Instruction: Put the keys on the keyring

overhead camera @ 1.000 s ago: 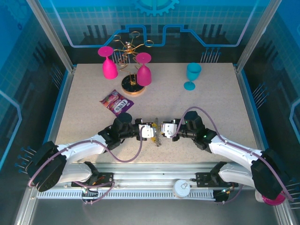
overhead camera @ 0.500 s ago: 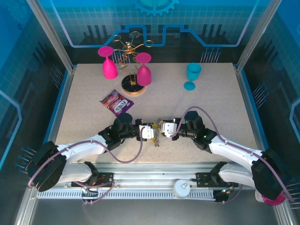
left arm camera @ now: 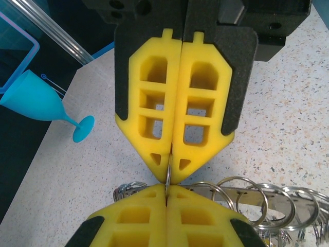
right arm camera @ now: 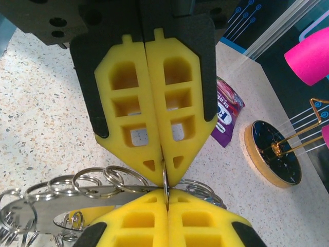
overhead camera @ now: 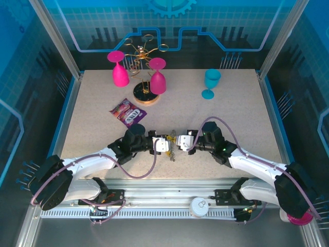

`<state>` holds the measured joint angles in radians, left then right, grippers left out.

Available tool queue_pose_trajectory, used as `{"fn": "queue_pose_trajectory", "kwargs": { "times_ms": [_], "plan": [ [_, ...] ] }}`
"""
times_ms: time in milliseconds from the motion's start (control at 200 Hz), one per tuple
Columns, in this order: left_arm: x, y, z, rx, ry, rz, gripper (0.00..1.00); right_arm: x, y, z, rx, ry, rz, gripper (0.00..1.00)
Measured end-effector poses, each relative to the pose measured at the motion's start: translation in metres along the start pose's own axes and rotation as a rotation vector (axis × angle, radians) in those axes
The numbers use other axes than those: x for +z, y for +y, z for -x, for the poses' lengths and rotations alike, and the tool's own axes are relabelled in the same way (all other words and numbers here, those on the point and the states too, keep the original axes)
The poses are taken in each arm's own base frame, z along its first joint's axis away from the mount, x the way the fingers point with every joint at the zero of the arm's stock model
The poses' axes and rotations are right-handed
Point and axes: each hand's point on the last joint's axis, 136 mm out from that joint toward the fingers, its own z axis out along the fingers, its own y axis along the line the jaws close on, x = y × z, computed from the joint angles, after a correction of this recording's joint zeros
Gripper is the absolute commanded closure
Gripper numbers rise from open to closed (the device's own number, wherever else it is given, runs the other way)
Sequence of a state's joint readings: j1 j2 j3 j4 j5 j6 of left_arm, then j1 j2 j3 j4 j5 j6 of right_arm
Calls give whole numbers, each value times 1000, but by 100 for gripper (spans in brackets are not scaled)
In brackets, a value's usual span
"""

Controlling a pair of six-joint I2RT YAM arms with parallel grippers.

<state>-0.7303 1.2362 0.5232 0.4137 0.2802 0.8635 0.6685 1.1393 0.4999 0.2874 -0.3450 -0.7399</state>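
Keyring (left arm camera: 267, 199) stretching toward the near side, left pincer (left arm camera: 166, 191) and right pincer (left arm camera: 170, 169) both pinching one loop, left wrist sees blue glass (left arm camera: 36, 100), right wrist purple packet (right arm camera: 227, 116)

Top cam: high, behind the bases, looking down over the whole table (overhead camera: 231, 118). Wrist cams: very close, facing each other (left sees right gripper (left arm camera: 169, 175), right sees left gripper (right arm camera: 164, 177)); both share the keyring (right arm camera: 46, 216).

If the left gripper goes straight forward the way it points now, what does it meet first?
The right gripper, facing the left gripper tip to tip, with a thin wire loop of the keyring between.
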Motion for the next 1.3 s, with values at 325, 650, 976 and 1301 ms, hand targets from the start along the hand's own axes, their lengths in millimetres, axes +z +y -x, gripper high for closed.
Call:
{"fn": "queue_pose_trajectory", "kwargs": {
  "times_ms": [325, 650, 976, 1301],
  "plan": [
    [0, 0, 0, -27, -1, 1, 88, 0, 2, 2, 17, -12, 10, 100],
    [0, 0, 1, -33, -4, -2, 93, 0, 4, 4, 33, -21, 21, 100],
    [0, 2, 1, -39, -3, 9, 100, 1, -1, 2, 51, -7, -1, 62],
    [-4, 25, 0, -94, 22, 131, 100, -33, -40, 11, 223, 10, -252, 50]
  ]
}}
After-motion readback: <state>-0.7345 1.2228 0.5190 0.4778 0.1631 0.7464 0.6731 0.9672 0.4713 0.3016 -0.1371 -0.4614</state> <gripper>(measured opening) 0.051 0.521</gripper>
